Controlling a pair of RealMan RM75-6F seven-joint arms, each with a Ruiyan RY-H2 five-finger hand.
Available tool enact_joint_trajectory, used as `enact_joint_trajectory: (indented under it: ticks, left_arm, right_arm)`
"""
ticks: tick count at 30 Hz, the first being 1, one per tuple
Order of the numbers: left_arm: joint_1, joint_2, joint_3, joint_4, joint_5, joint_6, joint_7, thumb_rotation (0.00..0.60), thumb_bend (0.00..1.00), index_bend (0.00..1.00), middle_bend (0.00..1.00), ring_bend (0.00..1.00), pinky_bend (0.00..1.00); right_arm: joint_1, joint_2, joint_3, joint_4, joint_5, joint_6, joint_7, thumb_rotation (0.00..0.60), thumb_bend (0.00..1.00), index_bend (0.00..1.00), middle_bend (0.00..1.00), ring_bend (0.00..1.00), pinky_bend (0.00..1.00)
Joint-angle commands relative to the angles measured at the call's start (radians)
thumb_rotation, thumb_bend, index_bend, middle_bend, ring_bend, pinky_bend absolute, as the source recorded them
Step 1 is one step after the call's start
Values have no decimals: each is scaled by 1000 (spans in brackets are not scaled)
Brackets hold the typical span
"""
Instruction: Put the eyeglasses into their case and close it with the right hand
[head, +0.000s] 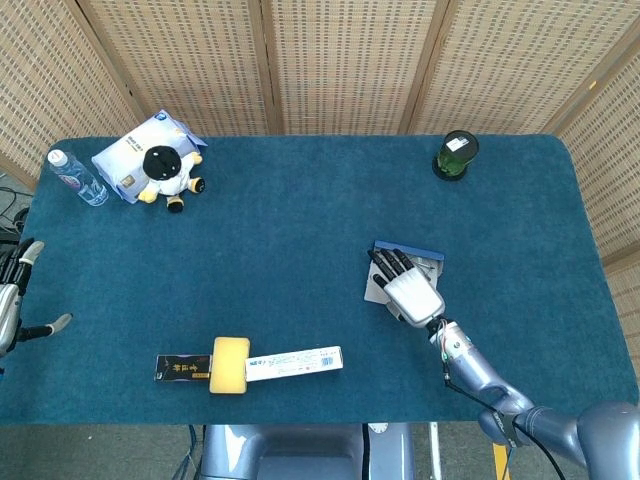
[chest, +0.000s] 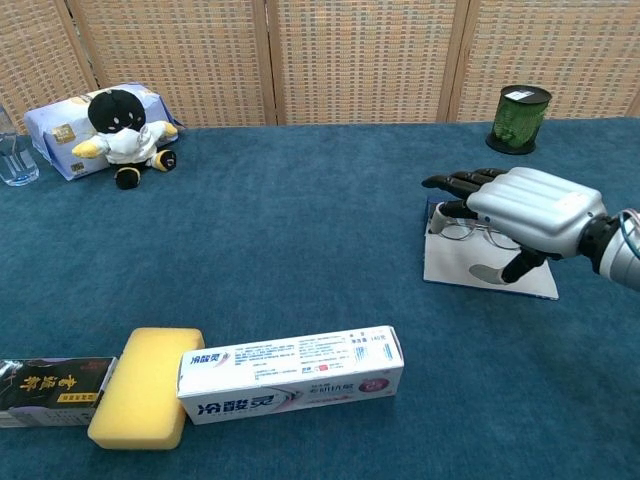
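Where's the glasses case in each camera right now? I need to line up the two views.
Head view: the glasses case lies right of centre, mostly hidden under the right hand.
Chest view: the case lies at mid-right, open flat, the hand hovering over its far part.
Shared landmark: the green jar, beyond the case at the table's far edge.
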Motion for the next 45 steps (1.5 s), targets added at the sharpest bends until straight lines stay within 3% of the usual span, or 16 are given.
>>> enact_joint_trajectory:
  ticks: [1,45]
  left_arm:
    - [-1,-1,1,0,0,-1,2,600,0,0,0,0,0]
    - [-5,-13,2,6,-4,-5,17,600,0,0,0,0,0]
  right_arm:
    - [-3,-3,2,0,-2,-4,1,600,401,281,0,0,109]
    - [-47,-117,23,196,-45,-41,65,600,403,281,0,0,109]
